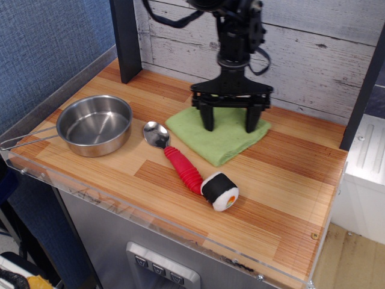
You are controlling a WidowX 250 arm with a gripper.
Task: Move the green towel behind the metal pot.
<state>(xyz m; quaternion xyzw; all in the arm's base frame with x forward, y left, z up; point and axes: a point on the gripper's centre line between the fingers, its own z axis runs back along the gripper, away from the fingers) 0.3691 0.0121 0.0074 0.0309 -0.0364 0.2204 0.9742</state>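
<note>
The green towel (219, 139) lies flat on the wooden table, at the back middle. My gripper (229, 127) stands upright over it with its two black fingers spread wide, both tips resting on the cloth. The metal pot (94, 124) sits at the left, empty, with its wire handle pointing left over the table edge. The towel is to the right of the pot, with the spoon between them.
A metal spoon with a red ribbed handle (174, 158) lies between pot and towel. A toy sushi roll (220, 191) sits at its handle end. A black post (125, 39) stands at the back left. A white plank wall (313, 54) runs behind.
</note>
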